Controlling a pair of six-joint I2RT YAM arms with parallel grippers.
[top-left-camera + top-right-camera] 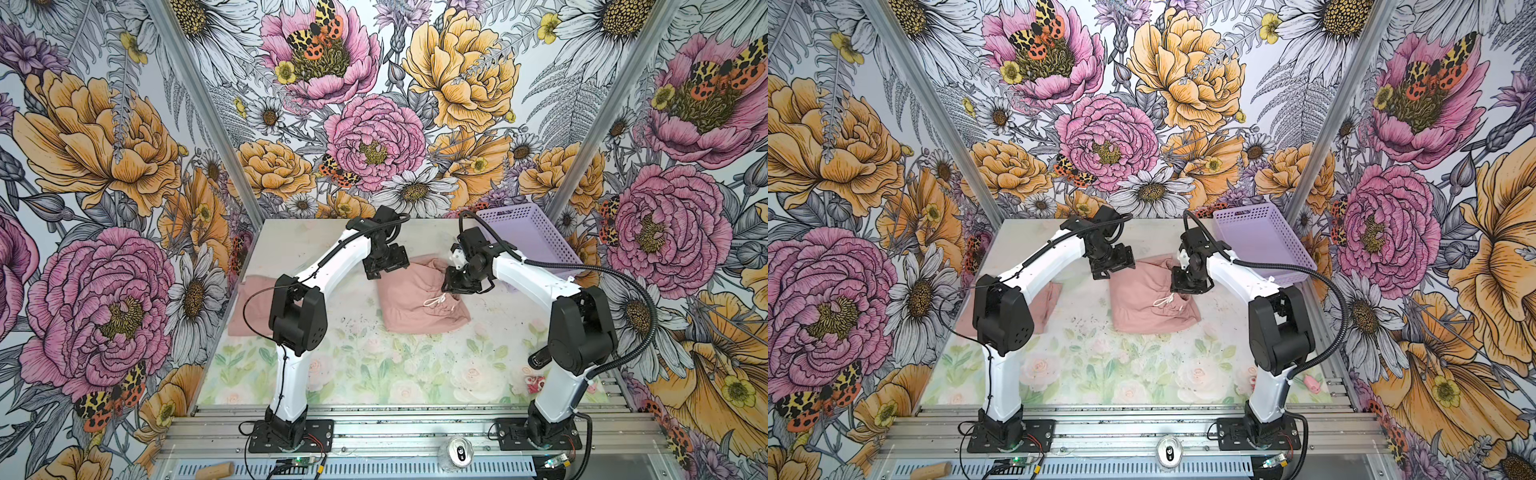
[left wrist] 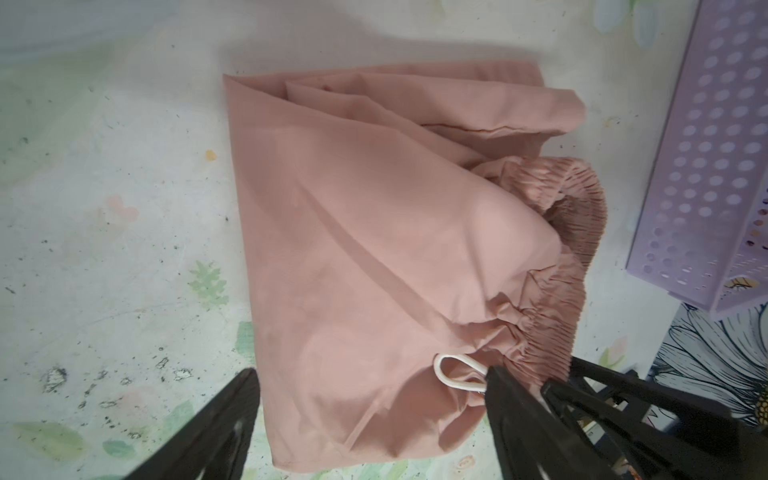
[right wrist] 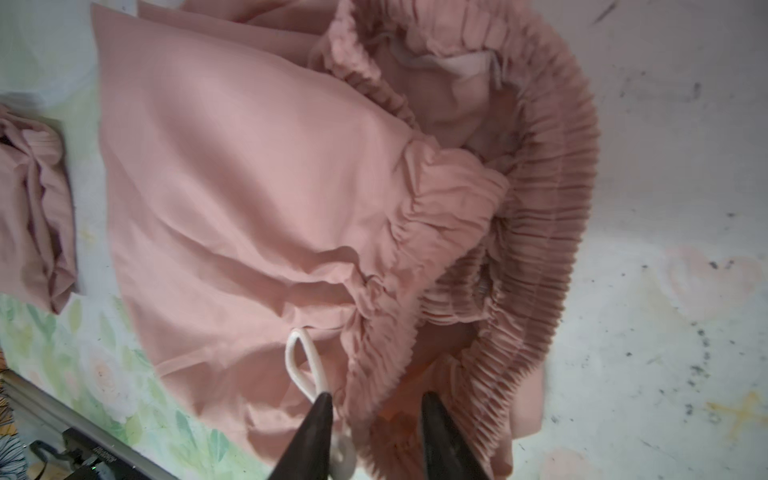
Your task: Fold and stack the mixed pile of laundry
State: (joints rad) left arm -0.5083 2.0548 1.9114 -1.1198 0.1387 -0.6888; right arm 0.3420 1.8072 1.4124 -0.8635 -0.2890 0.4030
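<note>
Right tool [image 3: 376, 401] astride the gathered waistband [image 3: 540, 187] of the pink shorts [image 1: 411, 299].
Its fingers flank the waistband beside the white drawstring [image 3: 301, 361]; I cannot tell whether they pinch it. The left tool [image 2: 370, 372] hangs wide open over the shorts, which lie mid-worktop [image 1: 415, 374], well apart from another pink garment [image 1: 249, 299].

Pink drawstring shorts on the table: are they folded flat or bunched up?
Partly folded, not flat. The shorts lie doubled over, but their gathered waistband stands up in an open, gaping loop.
</note>
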